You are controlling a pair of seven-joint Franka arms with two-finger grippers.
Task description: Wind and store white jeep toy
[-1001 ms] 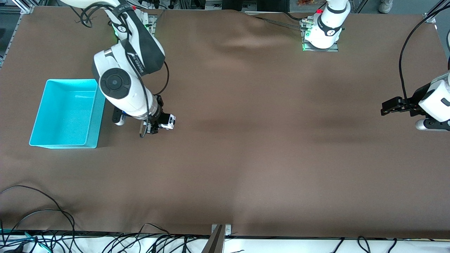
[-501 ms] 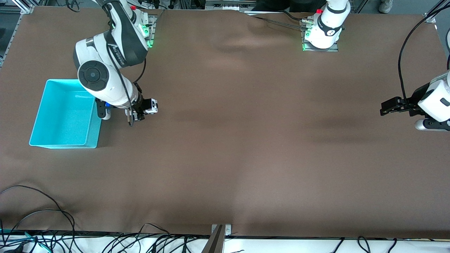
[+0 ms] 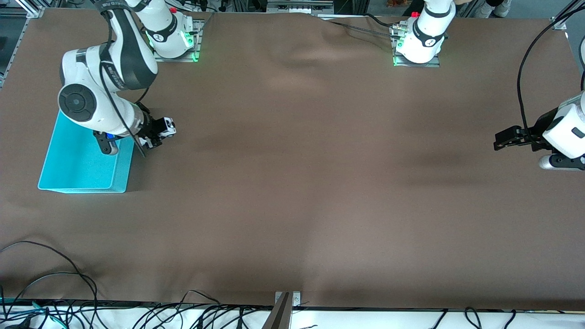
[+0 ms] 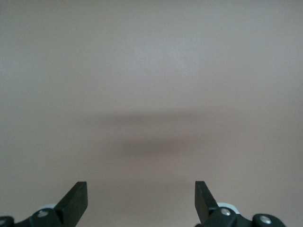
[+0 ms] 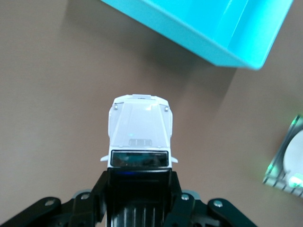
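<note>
My right gripper (image 3: pixel 157 131) is shut on the white jeep toy (image 3: pixel 168 127), a tiny boxy car with a black roof, and holds it above the brown cloth just beside the cyan bin (image 3: pixel 77 164). In the right wrist view the jeep (image 5: pixel 139 130) points out from between my fingers (image 5: pixel 97 189), with a corner of the bin (image 5: pixel 222 33) past its nose. My left gripper (image 3: pixel 502 139) is open and empty and waits at the left arm's end of the table. The left wrist view shows its fingertips (image 4: pixel 75 201) wide apart over bare cloth.
The brown cloth (image 3: pixel 301 183) covers the whole table. The right arm's elbow (image 3: pixel 87 103) hangs over the bin's part nearest the bases. Both arm bases (image 3: pixel 418 43) stand along the table's edge farthest from the front camera. Cables (image 3: pixel 45 274) lie along the nearest edge.
My right arm has carried the jeep toward the cyan bin, from a short way off to just beside the bin's wall. The left arm has not moved.
</note>
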